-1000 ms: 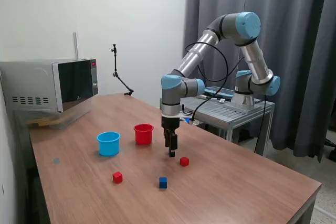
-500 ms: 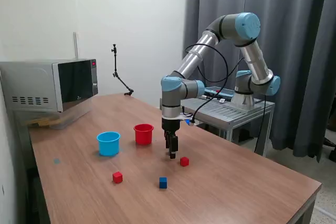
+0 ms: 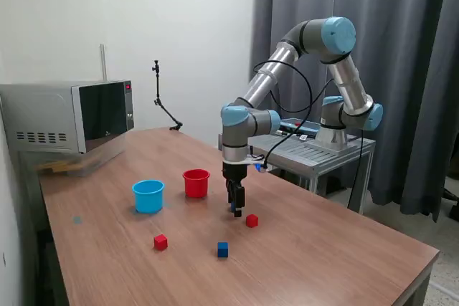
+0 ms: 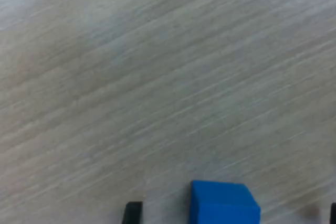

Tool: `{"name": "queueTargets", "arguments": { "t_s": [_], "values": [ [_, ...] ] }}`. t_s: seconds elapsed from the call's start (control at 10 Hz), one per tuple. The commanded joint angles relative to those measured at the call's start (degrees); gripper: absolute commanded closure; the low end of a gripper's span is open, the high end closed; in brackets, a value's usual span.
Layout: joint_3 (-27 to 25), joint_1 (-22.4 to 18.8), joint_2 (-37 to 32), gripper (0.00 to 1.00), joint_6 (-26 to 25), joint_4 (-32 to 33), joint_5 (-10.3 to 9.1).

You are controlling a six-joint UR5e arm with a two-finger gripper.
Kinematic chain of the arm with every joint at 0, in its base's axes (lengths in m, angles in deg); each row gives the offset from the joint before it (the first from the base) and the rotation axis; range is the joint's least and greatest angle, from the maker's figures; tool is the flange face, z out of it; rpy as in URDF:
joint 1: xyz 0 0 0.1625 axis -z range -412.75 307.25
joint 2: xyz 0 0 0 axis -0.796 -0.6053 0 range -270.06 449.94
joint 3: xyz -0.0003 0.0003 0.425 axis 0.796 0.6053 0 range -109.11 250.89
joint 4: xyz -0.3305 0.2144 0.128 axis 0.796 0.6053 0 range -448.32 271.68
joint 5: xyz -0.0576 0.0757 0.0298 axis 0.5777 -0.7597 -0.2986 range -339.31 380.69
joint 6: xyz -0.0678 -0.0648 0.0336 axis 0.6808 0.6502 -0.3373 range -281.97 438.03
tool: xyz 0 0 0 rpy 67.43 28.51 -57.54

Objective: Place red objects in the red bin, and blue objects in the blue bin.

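My gripper (image 3: 236,211) hangs low over the table, just to the exterior view's right of the red cup (image 3: 196,183). In the wrist view a dark blue cube (image 4: 224,203) lies on the wood between my two fingers, and one fingertip (image 4: 133,212) stands well apart from it, so the gripper (image 4: 233,216) is open around it. A second blue cube (image 3: 223,249) lies nearer the front. One red cube (image 3: 252,221) lies just beside the gripper, and another red cube (image 3: 161,242) lies in front of the light blue cup (image 3: 148,195).
A microwave (image 3: 68,116) stands at the table's far end on the exterior view's left. A thin black stand (image 3: 159,94) rises at the back. The arm's base sits on a metal cart (image 3: 315,150) beside the table. Dark curtains hang behind.
The gripper has shifted slightly toward the exterior view's right while staying low over the table. The cubes and cups have not moved.
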Motion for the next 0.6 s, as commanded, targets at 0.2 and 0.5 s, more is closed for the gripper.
{"name": "queueTargets", "arguments": {
  "t_s": [0.2, 0.5],
  "values": [
    [-1.0, 0.5, -0.8, 0.0, 0.0, 0.2, 0.02],
    [-1.4, 0.5, -0.9, 0.0, 0.0, 0.2, 0.02]
  ]
}}
